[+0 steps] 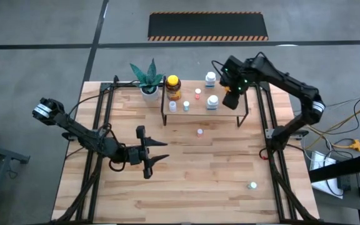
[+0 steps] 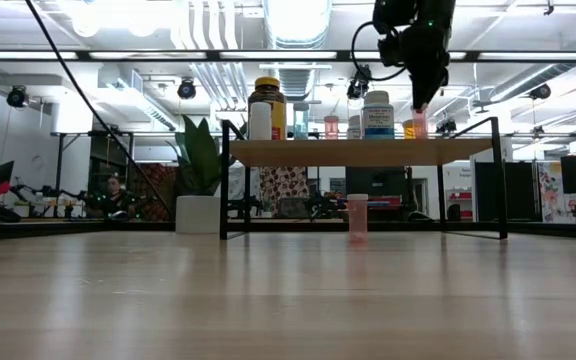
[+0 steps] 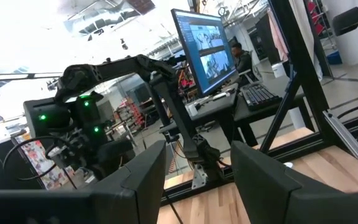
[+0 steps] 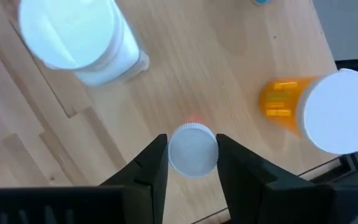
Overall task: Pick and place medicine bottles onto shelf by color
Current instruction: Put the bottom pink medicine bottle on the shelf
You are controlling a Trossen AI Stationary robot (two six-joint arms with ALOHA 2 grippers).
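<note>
Held well above the near-left part of the wooden table, the left gripper points toward the table's middle with its two dark fingers spread wide apart and nothing between them; its wrist view looks across to a monitor and a seated person in the room beyond. Farther back on the left stands a white pot with a green plant, just beside the left end of the shelf. On that left end stands the large amber bottle with a yellow cap, and near it on the board are two small white-capped bottles. A tiny white-capped pink bottle sits toward the shelf's middle. Next come two wider white bottles, one behind the other. In front of the shelf, on the bare tabletop, a small pink bottle stands upright by itself. At the shelf's right end the right gripper reaches down from above; its fingers sit on either side of a small white-capped bottle that stands on the board, close against its cap, though actual contact on both sides cannot be made out. Beside it in that wrist view is an orange bottle with a white cap. Well apart from everything, a lone white-capped teal bottle stands near the table's front right corner
</note>
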